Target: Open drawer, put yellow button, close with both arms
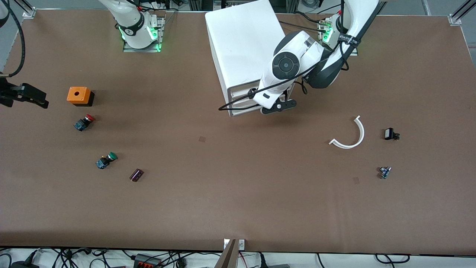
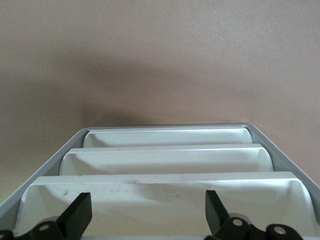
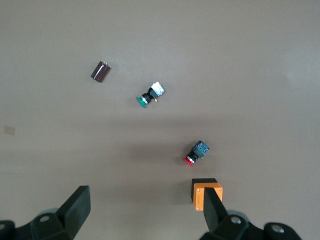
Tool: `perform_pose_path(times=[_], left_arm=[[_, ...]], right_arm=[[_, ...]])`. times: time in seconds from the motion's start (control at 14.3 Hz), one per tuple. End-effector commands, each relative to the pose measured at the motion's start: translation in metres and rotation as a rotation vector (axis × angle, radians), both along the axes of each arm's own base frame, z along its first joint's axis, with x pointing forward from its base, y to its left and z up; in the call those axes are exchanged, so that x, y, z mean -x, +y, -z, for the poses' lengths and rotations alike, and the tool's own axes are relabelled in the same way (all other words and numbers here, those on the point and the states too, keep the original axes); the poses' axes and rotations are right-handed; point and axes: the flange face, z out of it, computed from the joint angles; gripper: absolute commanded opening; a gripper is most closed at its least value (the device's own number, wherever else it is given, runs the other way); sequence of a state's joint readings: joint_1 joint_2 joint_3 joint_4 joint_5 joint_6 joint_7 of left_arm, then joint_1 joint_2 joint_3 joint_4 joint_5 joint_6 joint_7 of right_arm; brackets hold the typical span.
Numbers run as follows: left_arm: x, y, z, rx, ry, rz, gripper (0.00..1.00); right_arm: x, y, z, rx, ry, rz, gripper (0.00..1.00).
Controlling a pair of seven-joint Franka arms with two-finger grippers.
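Observation:
The white cabinet [image 1: 241, 41] stands toward the left arm's end of the table, its three drawer fronts facing the front camera. In the left wrist view the uppermost drawer [image 2: 165, 197] lies just under my left gripper [image 2: 147, 215], which is open with its fingers spread over the drawer's front lip. In the front view my left gripper [image 1: 277, 108] hangs at the cabinet's front. My right gripper [image 3: 145, 215] is open and empty over the table beside the orange box [image 3: 200, 191]; it shows at the front view's edge [image 1: 28, 95]. The yellow button is the orange box.
A red-capped button [image 1: 84, 123], a green-capped button [image 1: 106, 160] and a purple cylinder [image 1: 136, 175] lie near the orange box [image 1: 78, 95]. A white curved strip [image 1: 351, 136], a small black part [image 1: 389, 134] and a small blue part [image 1: 385, 172] lie toward the left arm's end.

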State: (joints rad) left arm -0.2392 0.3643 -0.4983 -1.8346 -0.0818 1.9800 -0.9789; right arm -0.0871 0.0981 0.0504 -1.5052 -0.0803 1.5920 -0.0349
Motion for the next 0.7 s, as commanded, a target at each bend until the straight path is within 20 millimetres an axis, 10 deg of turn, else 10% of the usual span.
perform_pose_path(times=[0.0, 0.35, 0.63], left_arm=[[0.015, 0.000, -0.003, -0.015, 0.023, 0.000, 1.00], [0.008, 0.005, -0.007, -0.004, 0.016, 0.002, 1.00], [-0.047, 0.056, -0.035, 0.008, -0.031, -0.005, 1.00]], right_arm=[[0.030, 0.001, 0.005, -0.014, -0.006, 0.007, 1.00], [0.029, -0.002, 0.008, -0.014, 0.006, 0.019, 1.00], [0.026, -0.002, 0.013, -0.026, 0.021, 0.019, 1.00]])
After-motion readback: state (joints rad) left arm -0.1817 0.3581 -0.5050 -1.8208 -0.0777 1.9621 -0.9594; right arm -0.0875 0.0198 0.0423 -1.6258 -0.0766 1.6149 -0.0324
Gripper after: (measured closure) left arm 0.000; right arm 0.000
